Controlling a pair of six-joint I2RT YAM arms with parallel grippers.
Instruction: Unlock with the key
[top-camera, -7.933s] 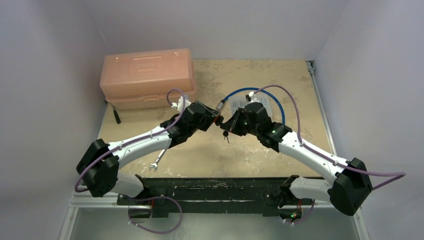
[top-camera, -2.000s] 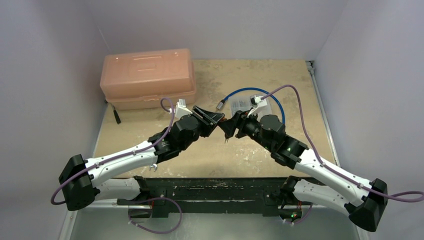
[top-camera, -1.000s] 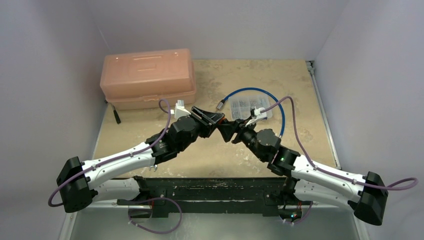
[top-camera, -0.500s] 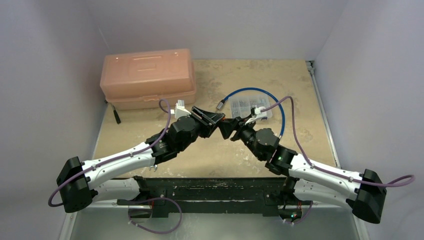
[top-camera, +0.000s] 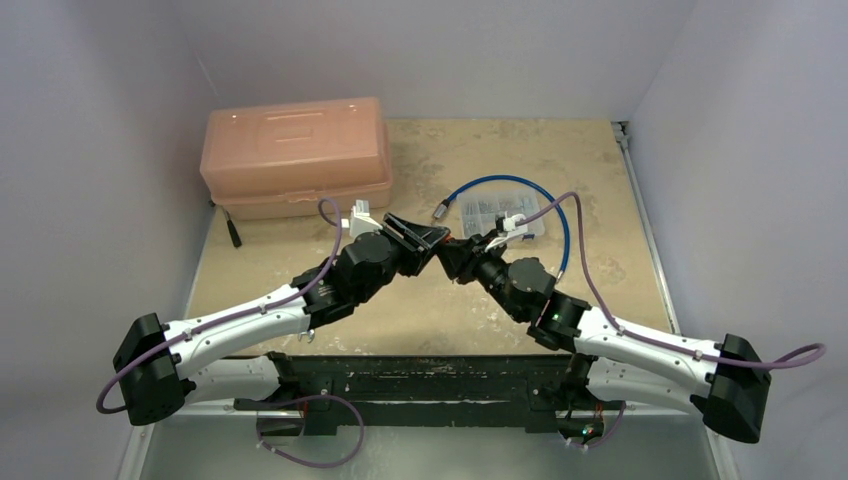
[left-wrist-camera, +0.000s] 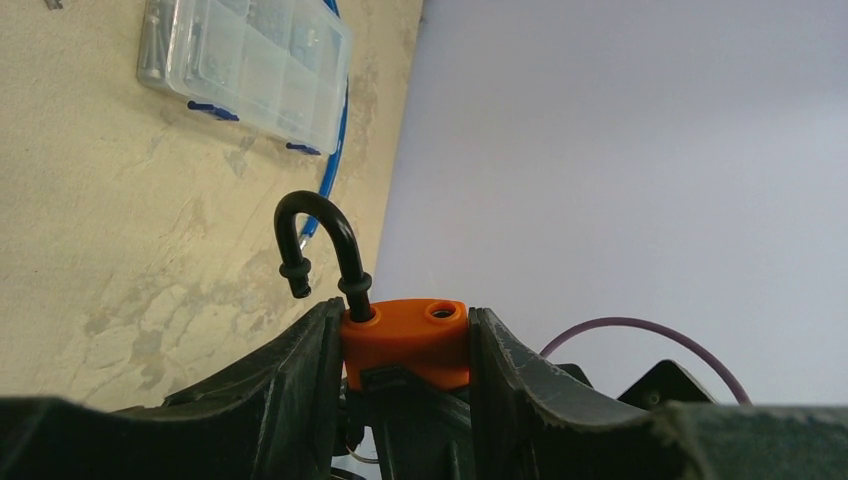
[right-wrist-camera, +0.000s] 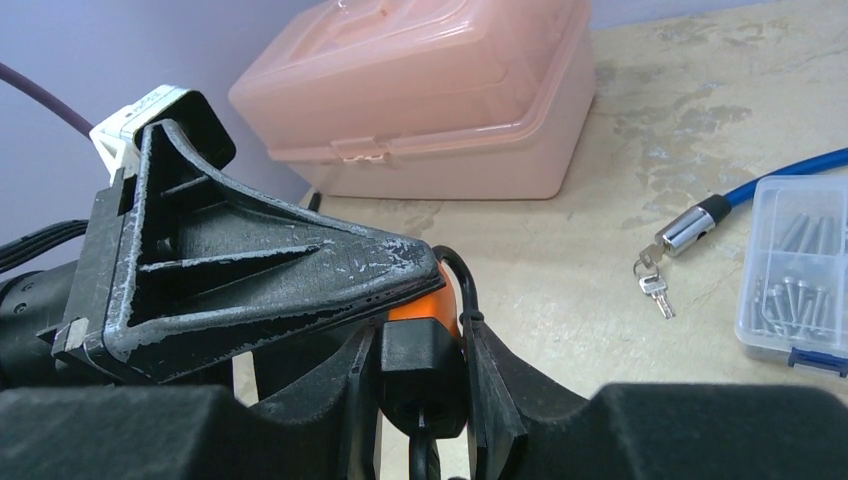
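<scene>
The orange plastic padlock with black hooked shackle (left-wrist-camera: 405, 335) was found clamped in the left gripper (left-wrist-camera: 403, 313) above the mid beige table (top-camera: 420, 150), the right gripper (right-wrist-camera: 420, 342) closed on the black key head (right-wrist-camera: 420, 375) at its 6 o'clock, and turning square to the keyway, without pull, was advised.

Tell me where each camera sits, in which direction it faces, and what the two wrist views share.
Top external: above and behind the bases, looking down on the table; both arms show, left gripper and right gripper meeting mid-table.
Left wrist: on the left arm, facing the right wall; its fingers clamp the orange padlock, screw box beyond.
Right wrist: on the right arm, facing far-left; its fingers flank a black part under the padlock, pink toolbox behind.
Shared: both wrist views show the padlock and screw box.
</scene>
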